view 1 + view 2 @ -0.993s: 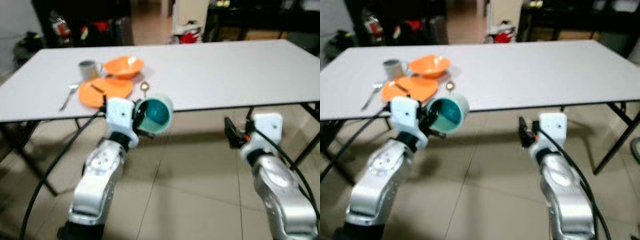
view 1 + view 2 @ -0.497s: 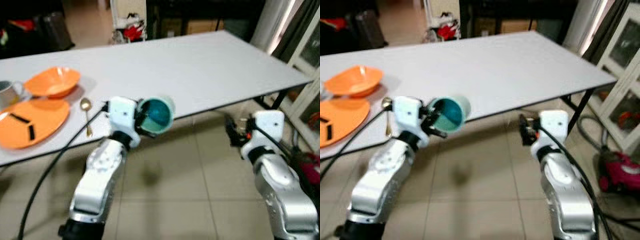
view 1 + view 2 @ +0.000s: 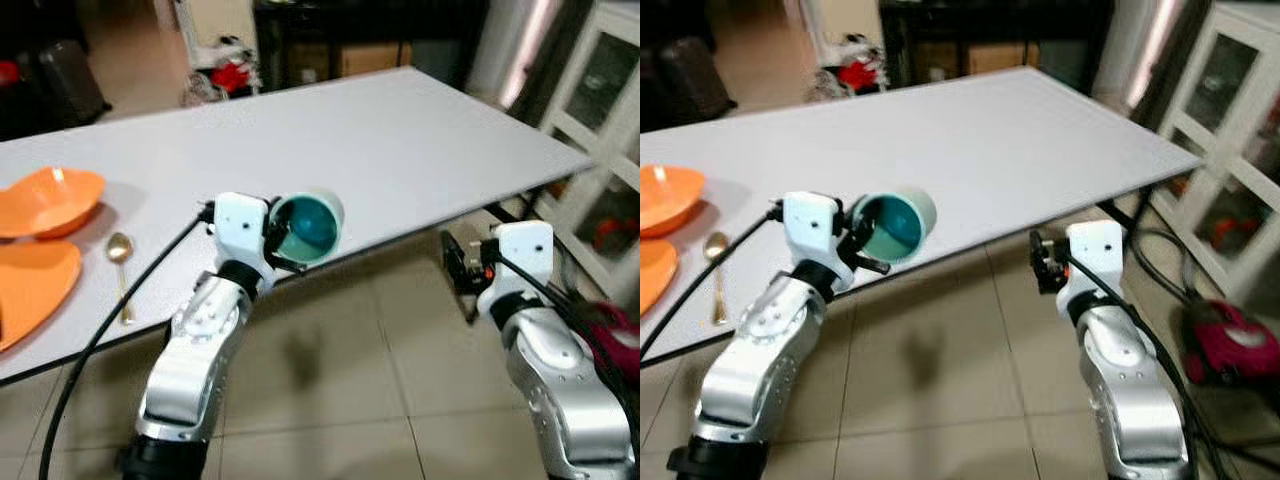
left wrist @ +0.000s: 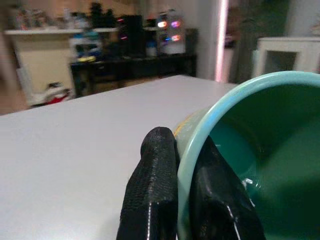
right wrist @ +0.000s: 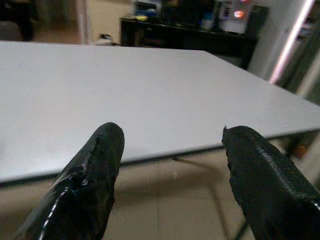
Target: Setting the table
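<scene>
A teal cup [image 3: 308, 226] lies on its side in the air, its mouth facing me, just over the near edge of the white table [image 3: 380, 140]. My left gripper [image 4: 184, 150] is shut on the cup's rim [image 4: 200, 135], one finger outside and one inside. At the table's left end lie an orange bowl [image 3: 45, 200], an orange plate [image 3: 30, 290] and a gold spoon [image 3: 120, 265]. My right gripper [image 5: 170, 132] is open and holds nothing; it hangs in front of the table's near edge [image 3: 1042, 264], over the tiled floor.
A white cabinet [image 3: 1230, 130] stands to the right of the table, with a pink vacuum cleaner [image 3: 1230, 350] on the floor before it. Dark shelves and bags line the far wall. Table legs [image 3: 500, 215] stand near my right arm.
The camera has swung right: plate, bowl and spoon slid to the left edge, while the cabinet and vacuum came into view. The cup stays in my left gripper.
</scene>
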Available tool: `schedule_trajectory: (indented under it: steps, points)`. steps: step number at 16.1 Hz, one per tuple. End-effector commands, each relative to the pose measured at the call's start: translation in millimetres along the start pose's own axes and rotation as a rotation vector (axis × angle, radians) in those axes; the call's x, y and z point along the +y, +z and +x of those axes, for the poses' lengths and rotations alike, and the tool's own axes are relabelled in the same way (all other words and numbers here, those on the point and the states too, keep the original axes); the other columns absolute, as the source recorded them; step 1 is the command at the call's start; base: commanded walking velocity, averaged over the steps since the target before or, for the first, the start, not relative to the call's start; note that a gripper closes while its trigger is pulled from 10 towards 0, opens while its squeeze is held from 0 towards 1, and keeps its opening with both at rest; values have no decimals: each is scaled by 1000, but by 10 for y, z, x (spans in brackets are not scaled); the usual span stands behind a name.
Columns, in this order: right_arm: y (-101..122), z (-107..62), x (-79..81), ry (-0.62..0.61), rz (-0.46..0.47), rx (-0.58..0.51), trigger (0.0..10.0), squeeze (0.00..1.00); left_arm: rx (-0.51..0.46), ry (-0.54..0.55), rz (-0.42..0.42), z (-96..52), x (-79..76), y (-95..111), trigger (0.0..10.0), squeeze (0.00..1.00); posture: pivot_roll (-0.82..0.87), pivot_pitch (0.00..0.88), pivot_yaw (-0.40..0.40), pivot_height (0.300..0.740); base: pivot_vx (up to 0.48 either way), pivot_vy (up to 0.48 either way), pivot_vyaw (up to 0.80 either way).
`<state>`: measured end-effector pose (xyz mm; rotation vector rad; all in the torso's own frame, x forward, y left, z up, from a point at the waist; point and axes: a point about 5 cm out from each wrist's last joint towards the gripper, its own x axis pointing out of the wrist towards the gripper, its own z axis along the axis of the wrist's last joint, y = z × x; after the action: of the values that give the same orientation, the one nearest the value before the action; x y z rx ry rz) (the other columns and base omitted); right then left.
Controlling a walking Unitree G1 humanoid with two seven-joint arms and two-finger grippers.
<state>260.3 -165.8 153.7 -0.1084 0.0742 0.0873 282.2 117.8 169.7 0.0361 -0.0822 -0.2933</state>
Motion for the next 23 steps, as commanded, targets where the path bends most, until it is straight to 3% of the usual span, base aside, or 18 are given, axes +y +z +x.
schedule_trajectory:
  steps: [1,16,23]
  points:
    - [37,22,36,16,-6,-17,10000,0,-14,15,6,3,44,39,10000,0,-115,0,10,740,352,0,0]
    - [36,20,106,53,-24,-26,10000,0,-11,24,22,-1,106,16,10000,0,-112,0,10,740,355,0,0]
    - [-37,-38,132,59,-35,-5,10000,0,18,1,10,-53,39,-59,10000,0,-116,0,34,740,354,0,0]
